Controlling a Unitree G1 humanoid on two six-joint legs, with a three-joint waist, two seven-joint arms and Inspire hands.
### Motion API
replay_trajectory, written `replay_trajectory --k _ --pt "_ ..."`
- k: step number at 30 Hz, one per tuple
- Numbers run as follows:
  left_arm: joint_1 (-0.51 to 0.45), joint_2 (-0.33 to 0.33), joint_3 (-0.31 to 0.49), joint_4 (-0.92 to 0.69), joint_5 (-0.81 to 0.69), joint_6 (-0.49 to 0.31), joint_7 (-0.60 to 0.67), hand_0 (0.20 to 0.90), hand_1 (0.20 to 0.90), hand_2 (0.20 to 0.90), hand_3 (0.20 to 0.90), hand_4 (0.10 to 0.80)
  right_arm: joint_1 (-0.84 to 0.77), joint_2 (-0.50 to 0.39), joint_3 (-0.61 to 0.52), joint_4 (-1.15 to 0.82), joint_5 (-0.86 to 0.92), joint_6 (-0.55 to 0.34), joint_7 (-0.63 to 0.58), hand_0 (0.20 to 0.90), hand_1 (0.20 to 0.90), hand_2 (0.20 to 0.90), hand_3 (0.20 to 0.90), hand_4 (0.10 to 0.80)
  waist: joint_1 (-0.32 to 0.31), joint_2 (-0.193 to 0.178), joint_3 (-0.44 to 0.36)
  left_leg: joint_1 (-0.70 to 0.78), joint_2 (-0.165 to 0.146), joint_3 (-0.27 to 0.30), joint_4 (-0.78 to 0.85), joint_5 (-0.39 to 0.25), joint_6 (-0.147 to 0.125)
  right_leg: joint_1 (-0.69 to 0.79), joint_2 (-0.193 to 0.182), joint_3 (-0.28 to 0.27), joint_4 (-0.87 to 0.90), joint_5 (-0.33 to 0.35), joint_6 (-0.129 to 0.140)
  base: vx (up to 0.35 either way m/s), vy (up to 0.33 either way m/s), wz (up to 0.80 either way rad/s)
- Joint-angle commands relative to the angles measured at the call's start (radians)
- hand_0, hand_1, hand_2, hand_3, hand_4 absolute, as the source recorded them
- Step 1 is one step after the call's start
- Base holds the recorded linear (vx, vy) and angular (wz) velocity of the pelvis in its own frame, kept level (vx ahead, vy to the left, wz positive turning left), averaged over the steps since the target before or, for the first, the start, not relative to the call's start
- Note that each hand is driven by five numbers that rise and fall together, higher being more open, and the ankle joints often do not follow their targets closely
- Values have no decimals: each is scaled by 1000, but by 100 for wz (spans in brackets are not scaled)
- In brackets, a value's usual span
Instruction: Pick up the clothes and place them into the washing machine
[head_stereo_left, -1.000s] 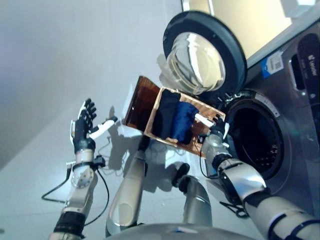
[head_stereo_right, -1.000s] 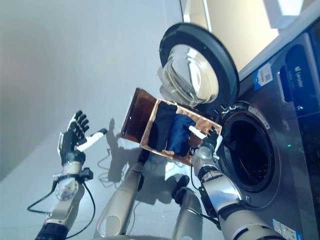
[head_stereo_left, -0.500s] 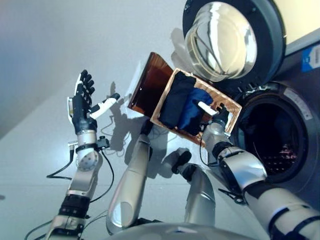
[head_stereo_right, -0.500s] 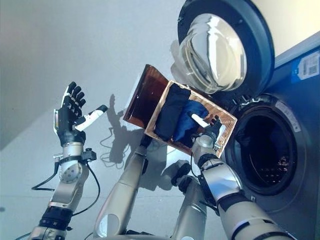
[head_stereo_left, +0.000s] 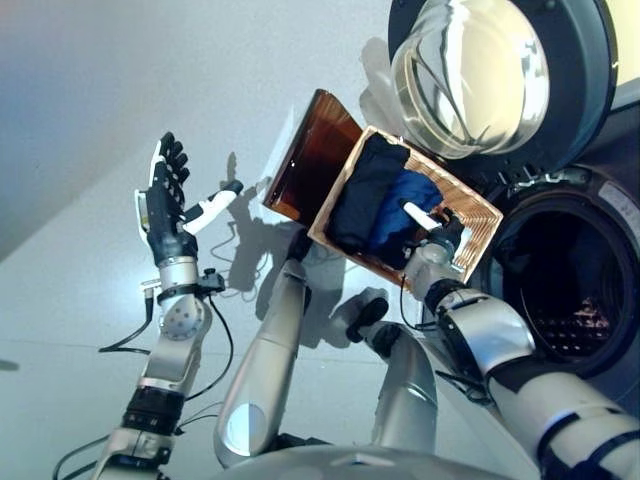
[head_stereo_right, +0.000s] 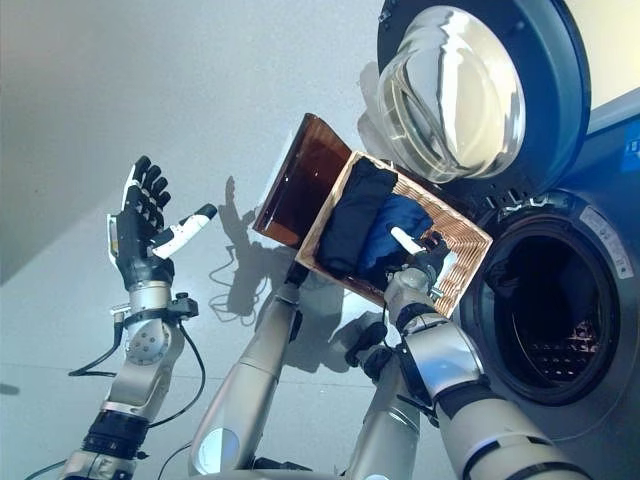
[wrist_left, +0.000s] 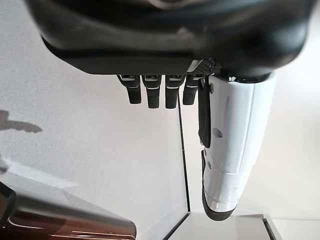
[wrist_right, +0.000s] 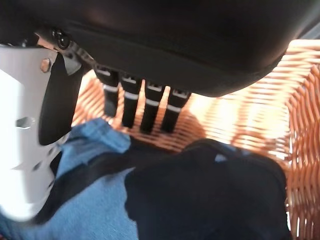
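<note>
A wicker basket (head_stereo_left: 482, 214) stands on a brown chair before the washing machine's open drum (head_stereo_left: 565, 285). In it lie a black garment (head_stereo_left: 365, 188) and a blue garment (head_stereo_left: 402, 200). My right hand (head_stereo_left: 436, 243) reaches into the basket from its near side. Its fingers (wrist_right: 145, 107) stretch straight out just above the blue cloth (wrist_right: 95, 210) and black cloth (wrist_right: 210, 195), holding nothing. My left hand (head_stereo_left: 166, 215) is raised at the left, away from the basket, fingers spread and empty.
The machine's round glass door (head_stereo_left: 490, 70) hangs open beyond the basket. A brown panel (head_stereo_left: 312, 160) juts from the basket's left side. Pale floor (head_stereo_right: 100, 120) spreads to the left.
The whole picture has shifted, so the camera moved. My right hand stays over the clothes in the basket and my left hand stays raised and open.
</note>
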Motion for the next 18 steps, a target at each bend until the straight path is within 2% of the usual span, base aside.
replay_trajectory --k 1,12,18 --pt "23 4 33 -170 58 -129 30 900 900 900 900 800 -7 -62 -2 -18 -2 -58 -52 200 200 200 200 300 32 61 -14 -85 -28 50 149 -204 6 28 51 25 -116 32 -62 0 0 0" --pt "54 14 51 -164 46 -137 29 900 900 900 900 800 -6 -82 -6 -16 -19 -56 -63 200 200 200 200 300 30 65 -18 -70 -29 50 119 -193 6 44 49 21 -129 36 -56 0 0 0" --pt "68 20 48 -156 36 -139 24 900 900 900 900 800 10 -96 -12 -7 -49 -50 -92 200 200 200 200 300 22 47 -25 -53 -23 49 107 -191 5 62 52 18 -147 47 -52 0 0 0"
